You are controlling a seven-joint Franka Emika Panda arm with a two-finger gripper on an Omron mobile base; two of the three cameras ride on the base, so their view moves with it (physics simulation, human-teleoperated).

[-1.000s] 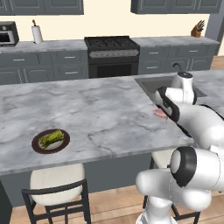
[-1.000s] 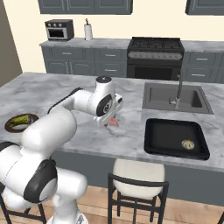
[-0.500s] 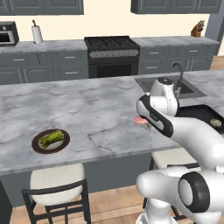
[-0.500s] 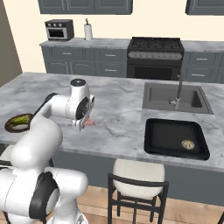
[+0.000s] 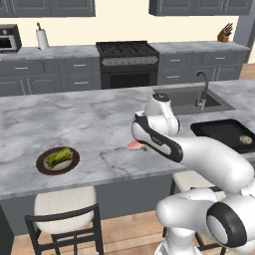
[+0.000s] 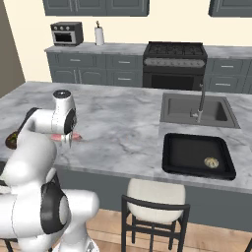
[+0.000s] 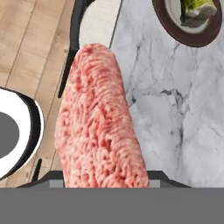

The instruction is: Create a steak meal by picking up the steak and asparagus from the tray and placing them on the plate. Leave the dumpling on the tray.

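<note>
Already the asparagus [image 5: 58,157] lies on the plate [image 5: 42,167]. Clamped in the gripper [image 5: 140,145], the steak [image 7: 100,127] hangs over the counter, not yet delivered; the dumpling [image 6: 211,161] sits on the tray [image 6: 187,152].

White arm bent low, pincer [image 5: 141,146] clamped, pointing downward

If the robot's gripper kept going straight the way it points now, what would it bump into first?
Probably the grey marble counter. The gripper is shut on the pink-red raw steak, pointing down near the counter's edge, short of the brown-rimmed round plate. Depth is unclear.
</note>
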